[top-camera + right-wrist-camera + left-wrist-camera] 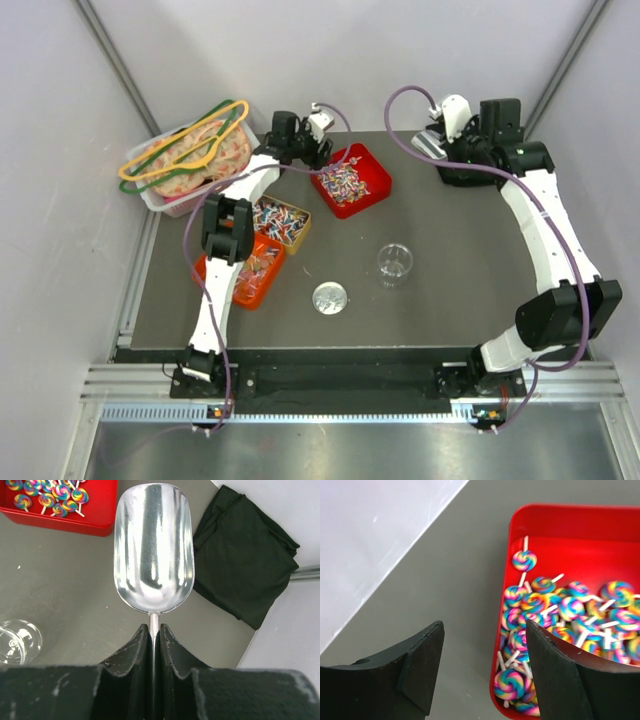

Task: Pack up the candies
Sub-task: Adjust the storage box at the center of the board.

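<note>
L gripper: jaws apart, released, gripping nothing. It hangs at the left wall of the red tray. One finger is over the tray's near corner, the other over bare table.

Candies are heaped in that tray, just beside and below the tray-side finger. Can't tell if they touch. More sit in the yellow tray and orange tray, both close to the L arm's elbow.

R gripper: clamped on the thin handle of a metal scoop, hollow side up. It is off to the right of the red tray, well apart from the candies.

Surface: dark grey table, white walls round it. Clear jar upright mid-table, round lid flat near it. Black cloth folded at the far right corner. Clear bin w/ hangers far left.

Candies: small swirl lollipops, blue/pink/yellow/red spirals on white sticks, piled at random.
</note>
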Tool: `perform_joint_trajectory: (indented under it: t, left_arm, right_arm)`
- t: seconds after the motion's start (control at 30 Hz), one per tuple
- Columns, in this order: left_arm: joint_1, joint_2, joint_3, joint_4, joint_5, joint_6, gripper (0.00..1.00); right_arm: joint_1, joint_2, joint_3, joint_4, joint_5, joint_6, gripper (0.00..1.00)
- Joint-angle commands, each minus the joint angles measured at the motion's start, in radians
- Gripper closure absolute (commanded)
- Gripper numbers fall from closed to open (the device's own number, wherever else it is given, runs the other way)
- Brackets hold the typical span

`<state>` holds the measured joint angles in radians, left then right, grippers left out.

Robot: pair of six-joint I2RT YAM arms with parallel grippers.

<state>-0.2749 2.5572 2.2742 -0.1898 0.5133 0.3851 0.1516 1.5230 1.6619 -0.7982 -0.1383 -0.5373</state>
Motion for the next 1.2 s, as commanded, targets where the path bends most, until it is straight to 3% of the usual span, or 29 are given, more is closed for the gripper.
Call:
perform_joint_trajectory:
  t: [0.0,0.27,0.43,0.6,0.8,0.87,1.03,1.17]
  left_arm:
    - [-0.001,0.024,0.028,0.049,-0.061,0.037,0.31]
    - [-0.004,0.057,0.034,0.067,-0.056,0.057,0.34]
    - [-0.004,0.069,0.034,0.075,-0.036,0.046,0.46]
    - [-0.004,0.074,0.030,0.081,-0.027,0.041,0.69]
    - [-0.007,0.072,0.031,0.075,-0.004,0.043,0.85]
    - [-0.010,0.069,0.031,0.062,0.002,0.041,1.00]
    - [-0.015,0.031,0.007,0.020,0.010,-0.002,1.00]
    - [-0.020,-0.037,-0.082,0.075,0.007,-0.049,1.00]
  right_arm:
    - [0.012,-0.064,0.002,0.033,-0.034,0.023,1.00]
    - [0.019,-0.095,-0.040,0.028,-0.069,0.027,1.00]
    - [0.048,-0.098,-0.076,0.020,-0.046,-0.015,1.00]
    - [0.072,-0.086,-0.079,0.027,-0.024,-0.049,1.00]
    - [0.100,-0.073,-0.060,0.017,-0.021,-0.076,1.00]
    - [0.109,-0.072,-0.063,0.013,-0.017,-0.107,1.00]
    - [0.115,-0.070,-0.085,0.010,-0.017,-0.177,1.00]
    - [0.117,-0.086,-0.116,0.045,-0.012,-0.242,1.00]
